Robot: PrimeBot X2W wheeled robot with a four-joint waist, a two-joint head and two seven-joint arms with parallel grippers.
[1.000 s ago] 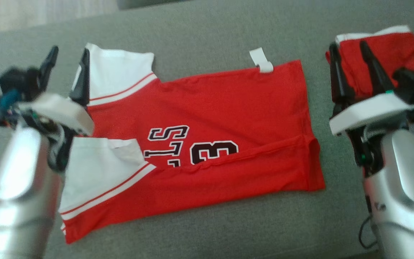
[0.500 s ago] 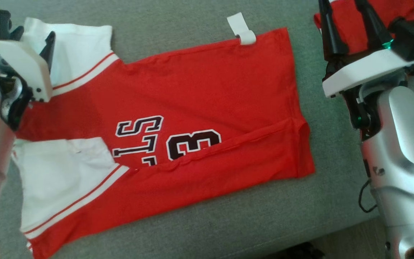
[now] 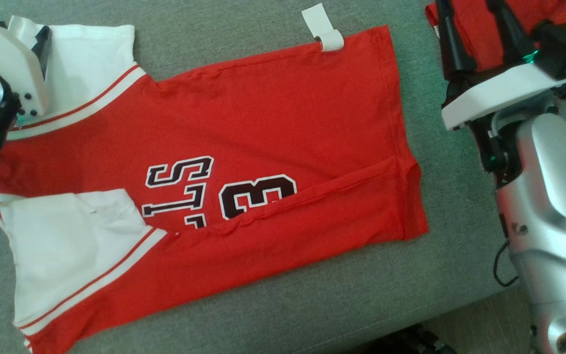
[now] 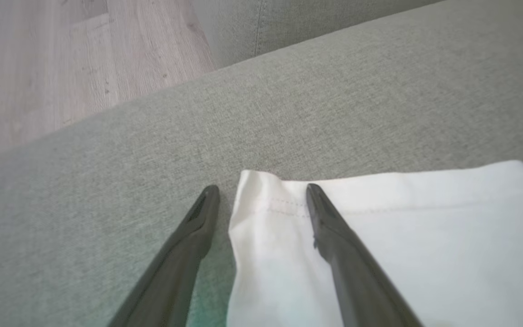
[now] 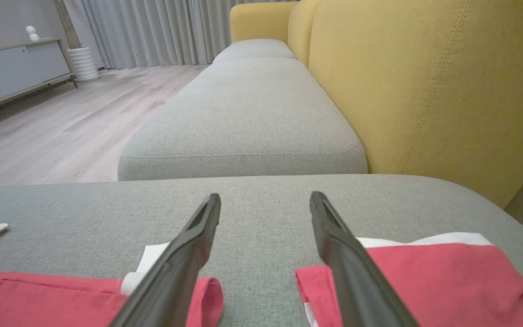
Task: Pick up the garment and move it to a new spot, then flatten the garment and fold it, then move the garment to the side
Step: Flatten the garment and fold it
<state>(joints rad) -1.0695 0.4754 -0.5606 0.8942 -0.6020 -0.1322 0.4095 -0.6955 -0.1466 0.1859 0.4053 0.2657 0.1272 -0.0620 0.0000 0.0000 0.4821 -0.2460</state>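
Observation:
The garment is a red jersey with white sleeves and dark lettering, lying flat on the grey cushion. Its near long edge is folded up over the front. My left gripper is open and low over the far white sleeve; the sleeve's corner lies between its fingers. In the head view the white left wrist housing hides most of those fingers. My right gripper is open over bare cushion, between the jersey's hem and a second red garment. It holds nothing.
The second red garment lies folded at the far right behind the right fingers. A yellow sofa back rises on the right, with another grey seat beyond. Wooden floor lies past the cushion's edges.
The head camera has tilted, shifting the whole picture. My left gripper has moved from beside the far sleeve to over its corner. Both grippers stay open and the jersey lies as before.

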